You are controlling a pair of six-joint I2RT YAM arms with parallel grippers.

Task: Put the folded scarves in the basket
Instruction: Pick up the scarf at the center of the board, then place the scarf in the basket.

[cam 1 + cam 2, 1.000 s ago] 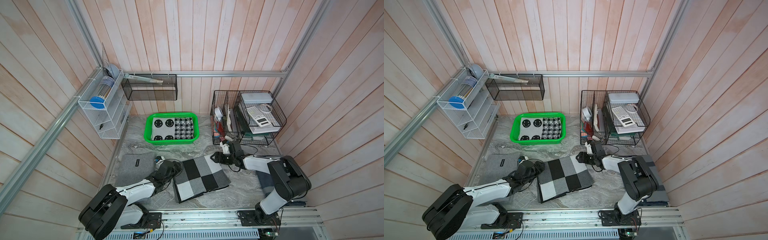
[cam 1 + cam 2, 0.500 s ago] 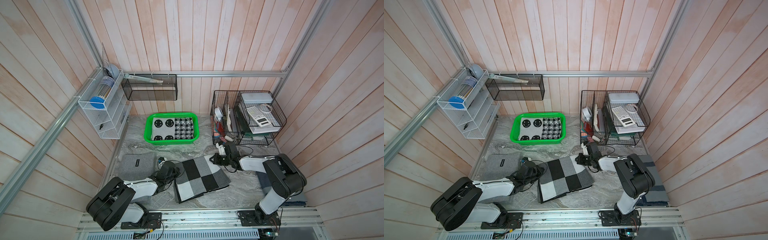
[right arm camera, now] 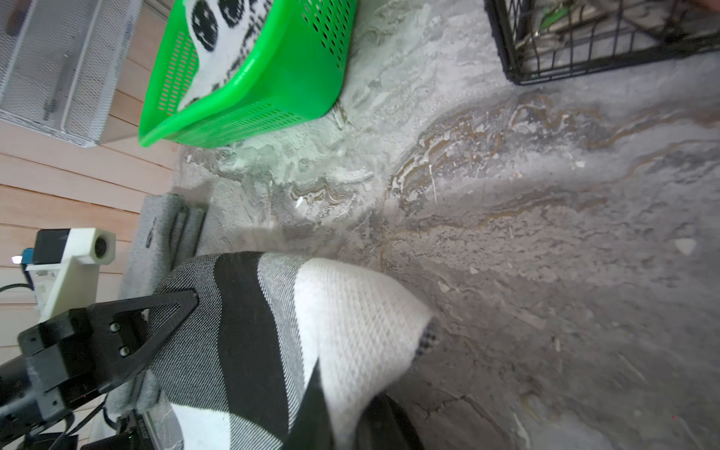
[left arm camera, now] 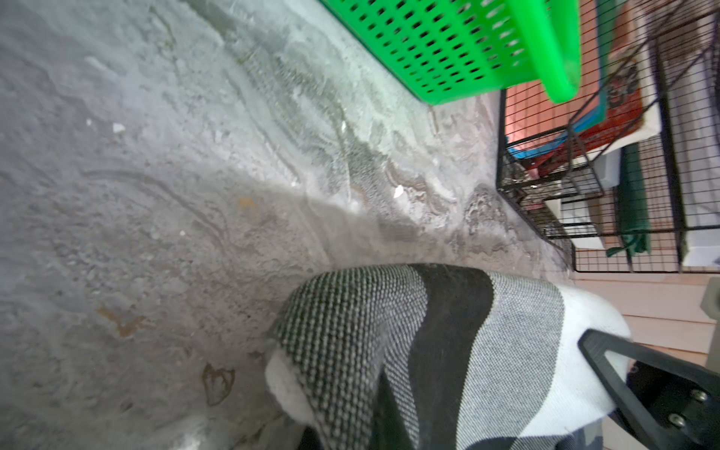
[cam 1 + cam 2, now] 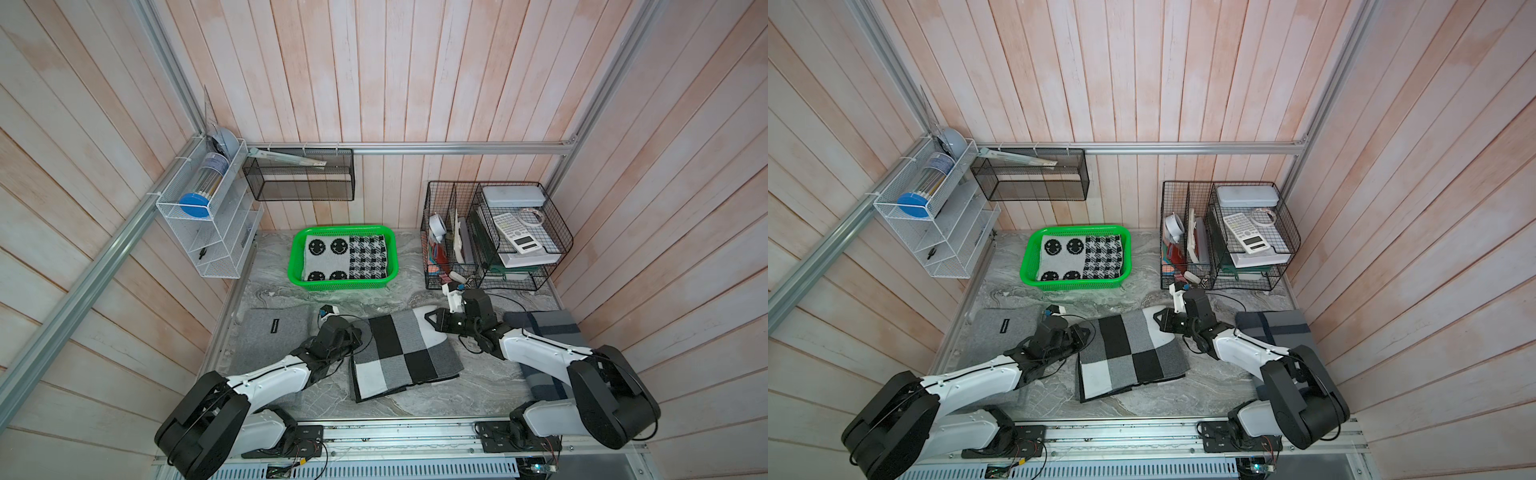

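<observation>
The folded scarf [image 5: 405, 357] [image 5: 1129, 357], checked in black, grey and white, lies at the front middle of the table. My left gripper [image 5: 359, 332] [image 5: 1086, 332] is shut on its far left corner, and my right gripper [image 5: 432, 322] [image 5: 1158, 322] is shut on its far right white corner. Both wrist views show the scarf [image 4: 448, 350] [image 3: 272, 331] bunched up out of the jaws, which it hides. The green basket [image 5: 343, 285] [image 5: 1075, 284] [image 4: 448, 50] [image 3: 292, 78] stands behind the scarf at the back middle, apart from it.
A smiley and houndstooth cloth [image 5: 347, 257] fills the basket. A grey folded cloth [image 5: 276, 328] lies at the front left, a dark plaid one [image 5: 544, 328] under my right arm. A black wire organiser [image 5: 494, 232] stands back right. A white wire shelf [image 5: 208, 232] and black mesh shelf [image 5: 299, 178] hang on the walls.
Both grippers have closed on the scarf's far corners, which were free a second ago. The corners now stand bunched and slightly raised.
</observation>
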